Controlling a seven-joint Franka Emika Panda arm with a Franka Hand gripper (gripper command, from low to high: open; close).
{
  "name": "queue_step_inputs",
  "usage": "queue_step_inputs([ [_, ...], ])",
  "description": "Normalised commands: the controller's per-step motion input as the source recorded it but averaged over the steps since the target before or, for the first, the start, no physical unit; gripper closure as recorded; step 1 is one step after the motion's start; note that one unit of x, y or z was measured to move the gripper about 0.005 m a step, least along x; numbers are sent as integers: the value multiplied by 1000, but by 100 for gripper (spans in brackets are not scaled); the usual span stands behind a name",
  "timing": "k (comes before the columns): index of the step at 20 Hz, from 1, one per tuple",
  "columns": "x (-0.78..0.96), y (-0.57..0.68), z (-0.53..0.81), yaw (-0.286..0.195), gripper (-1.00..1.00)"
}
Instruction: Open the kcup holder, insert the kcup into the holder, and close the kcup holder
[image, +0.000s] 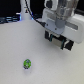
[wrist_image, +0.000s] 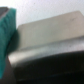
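The pale bench (image: 20, 42) spreads wide and bare across most of the exterior view, with open room on every side of the pod. The arm's white and grey head hangs at the exterior view's upper right, its dark gripper (image: 59, 41) above the bench; whether it is released or clenched cannot be told. The wrist view shows a blurred grey slab (wrist_image: 47, 40) with a teal edge beside it. The kcup (image: 27, 63), tiny, round, bright green with bluish-white flecks, sits alone near the front, well apart from the gripper.
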Motion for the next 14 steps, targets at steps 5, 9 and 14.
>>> queue_step_inputs([
  [5, 277, -539, 275, -132, -100],
  [9, 238, -705, 186, -195, -100],
  [14, 130, -698, 49, -213, -100],
])
